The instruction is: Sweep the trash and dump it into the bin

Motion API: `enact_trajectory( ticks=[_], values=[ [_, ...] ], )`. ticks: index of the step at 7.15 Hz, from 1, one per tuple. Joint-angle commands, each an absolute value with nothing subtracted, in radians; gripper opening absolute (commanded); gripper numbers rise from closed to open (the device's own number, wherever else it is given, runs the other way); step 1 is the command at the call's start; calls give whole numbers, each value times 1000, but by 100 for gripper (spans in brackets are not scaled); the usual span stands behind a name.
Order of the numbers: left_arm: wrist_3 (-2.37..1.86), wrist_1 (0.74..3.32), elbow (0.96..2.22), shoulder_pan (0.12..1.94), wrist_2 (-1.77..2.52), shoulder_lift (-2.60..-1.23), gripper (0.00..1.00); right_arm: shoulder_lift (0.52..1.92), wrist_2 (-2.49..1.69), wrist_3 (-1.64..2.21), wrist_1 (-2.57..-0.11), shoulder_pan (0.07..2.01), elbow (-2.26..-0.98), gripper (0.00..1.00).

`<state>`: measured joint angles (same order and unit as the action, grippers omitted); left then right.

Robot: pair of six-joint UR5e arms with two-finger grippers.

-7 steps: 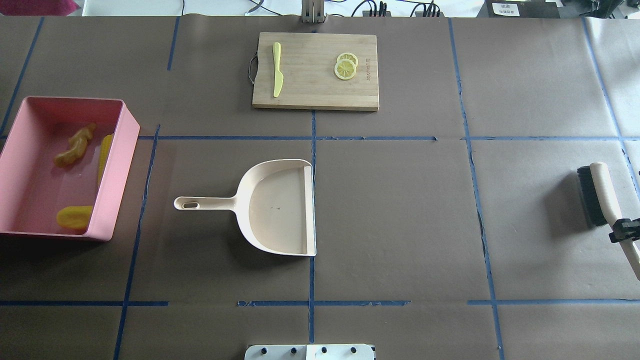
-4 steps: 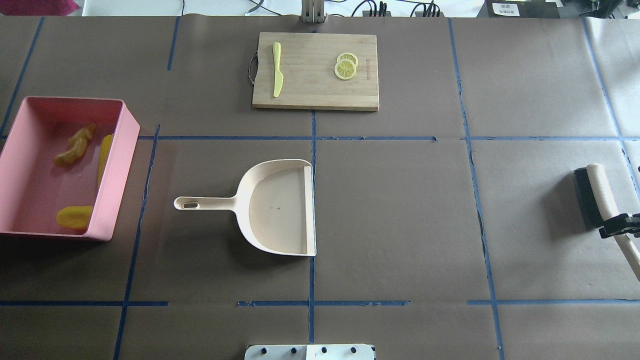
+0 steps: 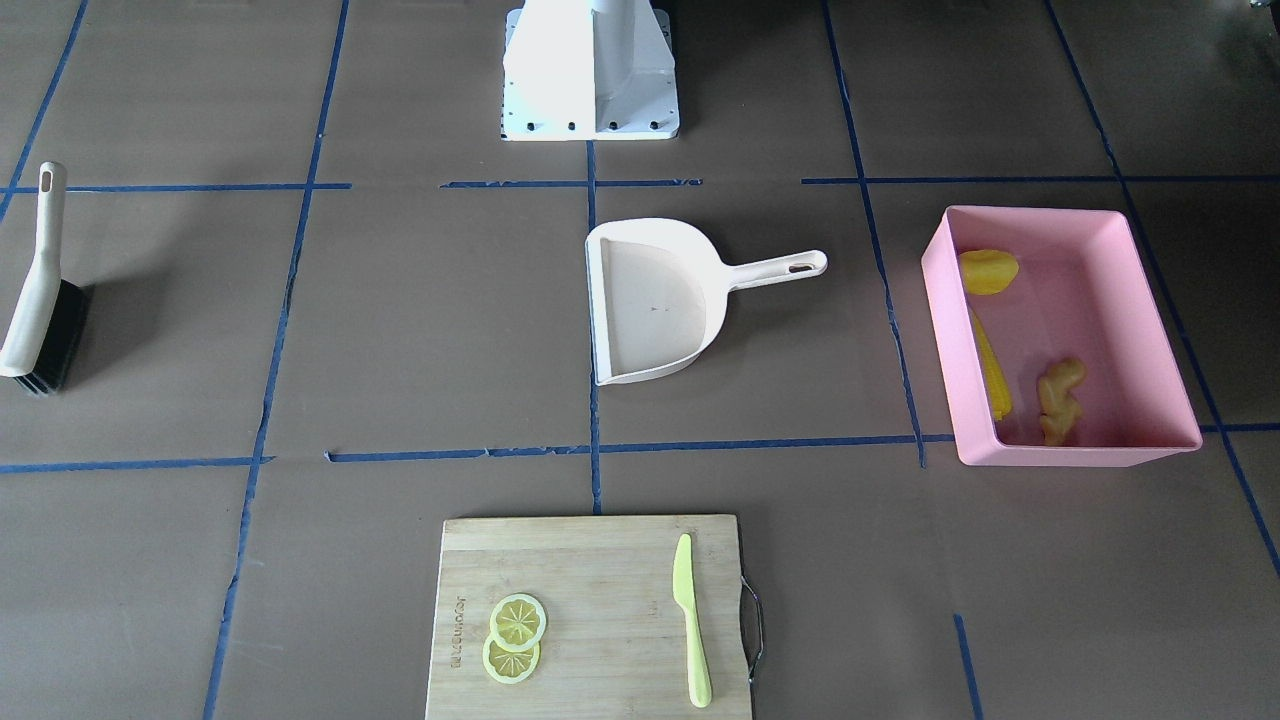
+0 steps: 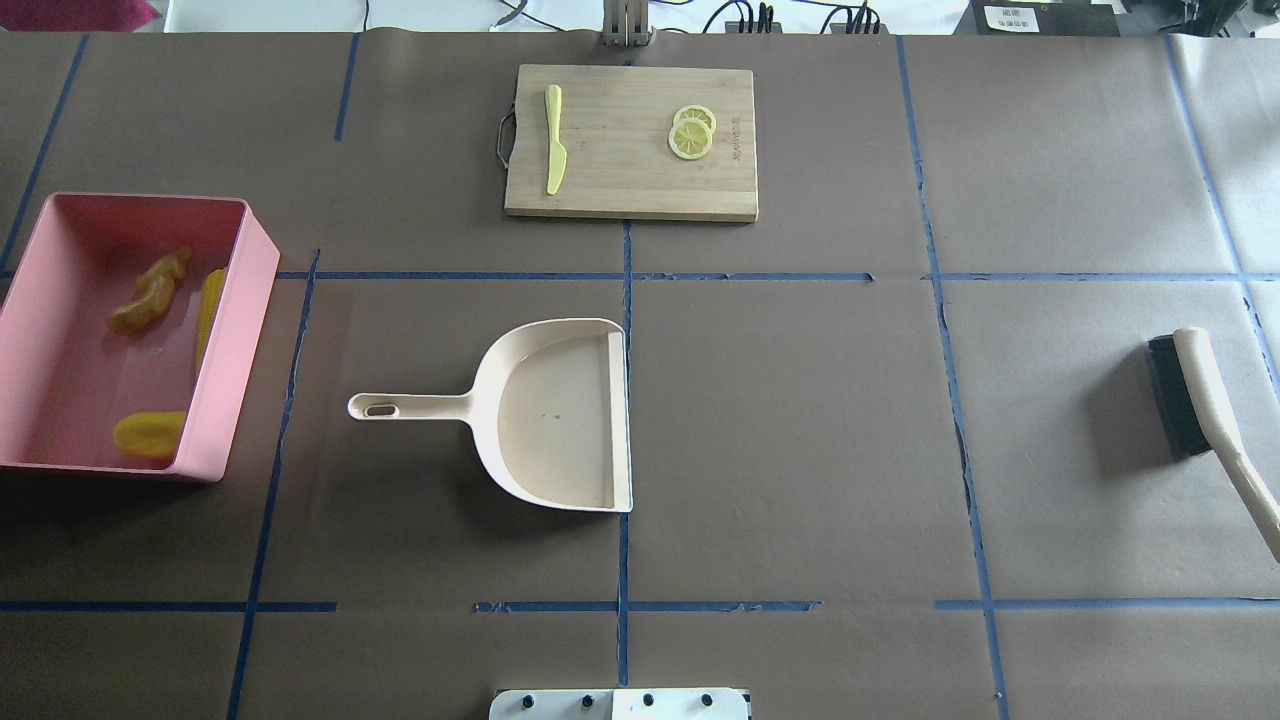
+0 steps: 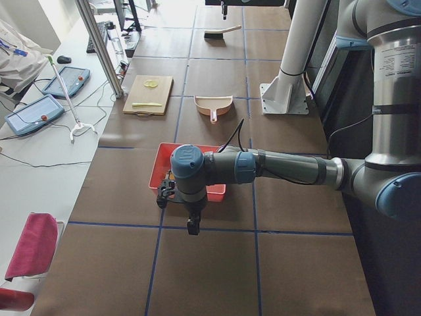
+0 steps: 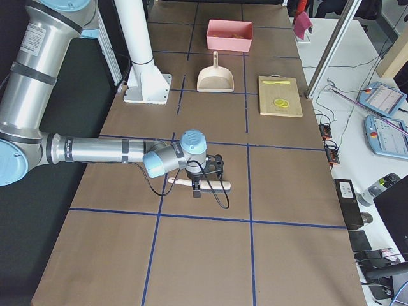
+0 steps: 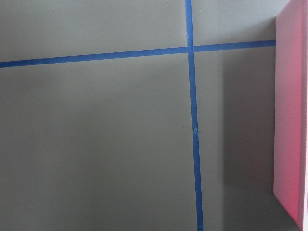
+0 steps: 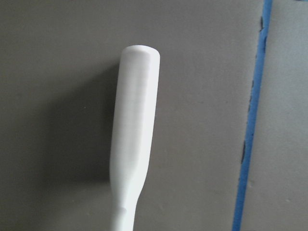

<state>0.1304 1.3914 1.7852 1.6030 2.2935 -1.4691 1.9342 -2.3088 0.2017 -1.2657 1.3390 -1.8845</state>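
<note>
The pink bin (image 4: 238,330) stands at the table's left and holds the ginger root (image 4: 150,290), the corn cob (image 4: 210,310) and the yellow lump (image 4: 148,435). It also shows in the front view (image 3: 1080,455). The beige dustpan (image 4: 560,415) lies empty mid-table. The brush (image 4: 1195,400) lies on the table at the right edge. My left gripper (image 5: 168,194) hangs beside the bin, seen only from the side; I cannot tell its state. My right gripper (image 6: 213,167) hovers over the brush handle (image 8: 134,130); I cannot tell its state either.
A wooden cutting board (image 4: 630,140) at the far middle carries a light-green knife (image 4: 553,140) and two lemon slices (image 4: 692,135). The robot base (image 3: 590,70) stands at the near edge. The left wrist view shows the bin's outer wall (image 7: 291,125) and blue tape lines.
The right gripper, which held the brush handle at the right edge, has let it go and left the overhead view. The brush now lies alone on the table.
</note>
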Motion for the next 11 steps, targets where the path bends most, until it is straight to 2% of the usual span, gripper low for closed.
enact_trajectory(
  ticks=[1, 11],
  values=[
    [130, 1391, 1784, 1603, 2293, -1468, 100, 1858, -2316, -207, -1612, 1608, -1891, 100],
    [133, 1393, 1778, 1600, 2295, -1470, 100, 1858, -2307, -155, -1635, 1631, -1879, 100]
  ],
)
